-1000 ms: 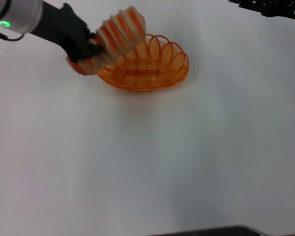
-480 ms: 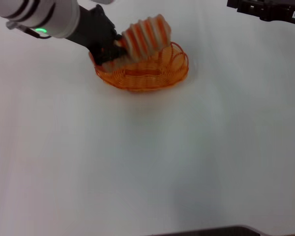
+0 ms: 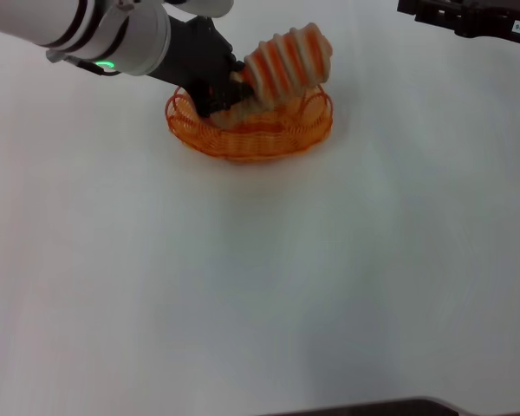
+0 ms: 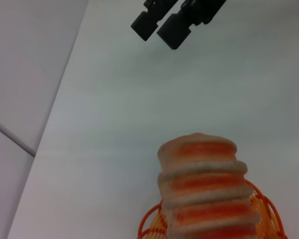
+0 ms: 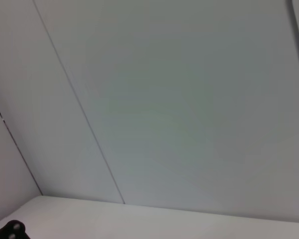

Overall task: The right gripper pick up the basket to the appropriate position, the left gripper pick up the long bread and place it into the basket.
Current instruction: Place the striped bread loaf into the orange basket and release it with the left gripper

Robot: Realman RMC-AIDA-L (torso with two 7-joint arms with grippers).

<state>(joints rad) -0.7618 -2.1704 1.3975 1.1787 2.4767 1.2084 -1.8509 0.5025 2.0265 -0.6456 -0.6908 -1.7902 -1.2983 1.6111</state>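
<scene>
One hand matters here: the left hand point(image 3: 230, 87) is clamped on the long bread point(image 3: 286, 59), tilted up over the basket point(image 3: 247, 143) near the counter's point(image 3: 243, 286) far edge. Right hand point(image 3: 468, 17) sits parked far-right, grip unclear.

Head and close left-wrist views share the basket point(image 3: 250, 130); right-wrist apparently faces walls

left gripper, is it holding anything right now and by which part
Yes: the black left gripper grips the striped tan long bread by its lower end, over the orange wire basket. The right gripper holds nothing visible.
</scene>
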